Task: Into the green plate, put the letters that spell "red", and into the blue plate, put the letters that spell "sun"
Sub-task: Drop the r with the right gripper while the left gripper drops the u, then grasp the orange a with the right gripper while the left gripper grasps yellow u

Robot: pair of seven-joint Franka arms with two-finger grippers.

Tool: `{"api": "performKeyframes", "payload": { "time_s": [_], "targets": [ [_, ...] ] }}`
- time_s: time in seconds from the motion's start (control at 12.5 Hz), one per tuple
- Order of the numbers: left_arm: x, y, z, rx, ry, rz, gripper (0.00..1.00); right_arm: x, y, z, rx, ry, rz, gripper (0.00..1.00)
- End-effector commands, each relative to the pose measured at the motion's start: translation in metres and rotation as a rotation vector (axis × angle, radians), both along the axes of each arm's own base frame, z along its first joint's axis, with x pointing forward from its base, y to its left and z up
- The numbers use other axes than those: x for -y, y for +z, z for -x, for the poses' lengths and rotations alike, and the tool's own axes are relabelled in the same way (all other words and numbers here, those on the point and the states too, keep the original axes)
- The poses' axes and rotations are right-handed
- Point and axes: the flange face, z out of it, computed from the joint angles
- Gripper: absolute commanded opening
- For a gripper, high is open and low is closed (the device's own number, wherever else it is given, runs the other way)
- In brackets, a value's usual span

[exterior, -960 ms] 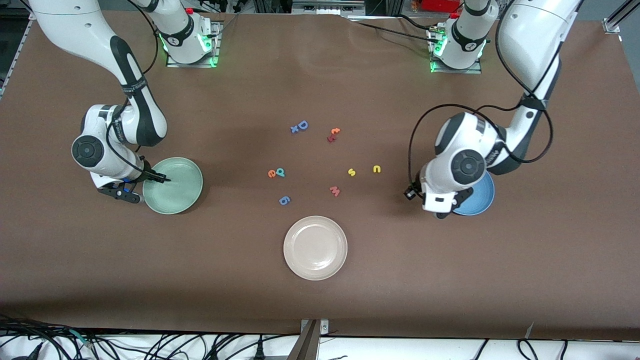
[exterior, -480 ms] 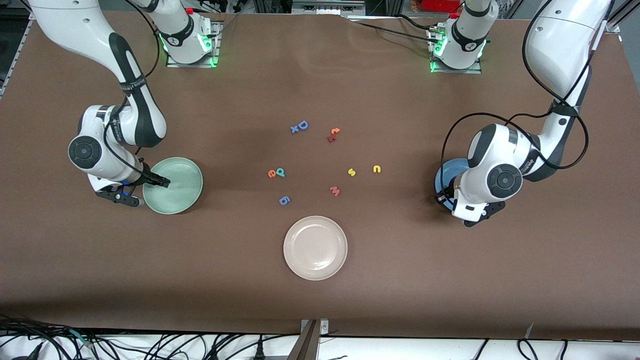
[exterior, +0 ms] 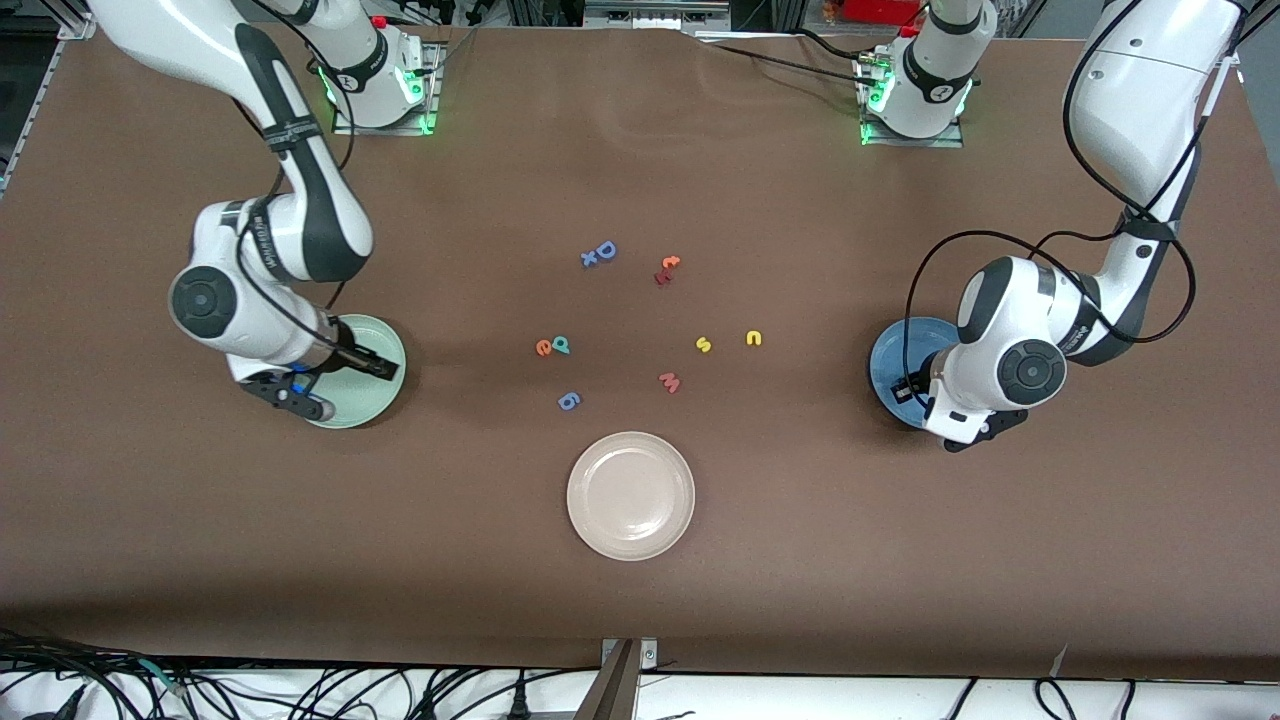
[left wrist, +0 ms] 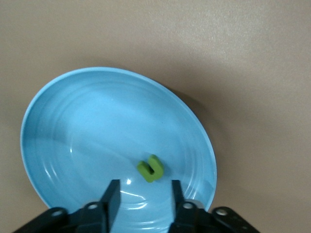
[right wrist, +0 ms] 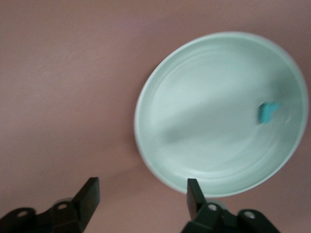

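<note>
First drop on each side looks done: olive "u" [left wrist: 151, 169] lies in the blue plate [exterior: 897, 362], teal "r" [right wrist: 267, 112] lies in the green plate [exterior: 390, 385]

Left hand [left wrist: 143, 196] hangs over the blue plate at the left arm's end of the tabletop [exterior: 800, 560], fingers parted a little, holding nothing; the "u" sits loose just off the fingertips. Right hand [right wrist: 141, 196] is over the green plate at the right arm's end, fingers spread wide and empty; front view shows it well above the plate

Still out mid-tabletop: orange "e" [exterior: 544, 347] touching teal "d" [exterior: 561, 345]; yellow "s" [exterior: 703, 345] and yellow "n" [exterior: 753, 339] near each other but apart, toward the left arm's end

Next, as a guess: right arm goes for "e" or "d" – they touch, so the pinch has to take one without dragging the other. Left arm goes for "s" or "n", each free-standing. Pieces are tiny and flat, so a low, centred close is needed

Decoys to skip: blue "D" [exterior: 604, 250], blue "6" [exterior: 569, 401], pinkish "w" [exterior: 669, 381], red-orange pair [exterior: 666, 269], beige plate [exterior: 600, 520]

Readable writing: only the letter shapes; the print on the arm bands is too small to read
</note>
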Motion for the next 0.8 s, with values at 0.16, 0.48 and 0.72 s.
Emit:
{"api": "performKeyframes", "payload": {
  "time_s": [0.16,0.48,0.72],
  "targets": [
    [0.029,0.012,0.005,0.000,-0.016,-0.003,1.00,-0.094,-0.017,0.014,-0.010,-0.222,-0.046,0.98],
    [0.119,0.020,0.026,0.007,-0.082,0.021,1.00,-0.156,-0.058,0.037,0.003,-0.337,-0.037,0.98],
    [0.181,0.001,0.049,0.002,-0.127,0.026,1.00,-0.188,-0.081,0.050,0.037,-0.414,-0.045,0.98]
  ]
}}
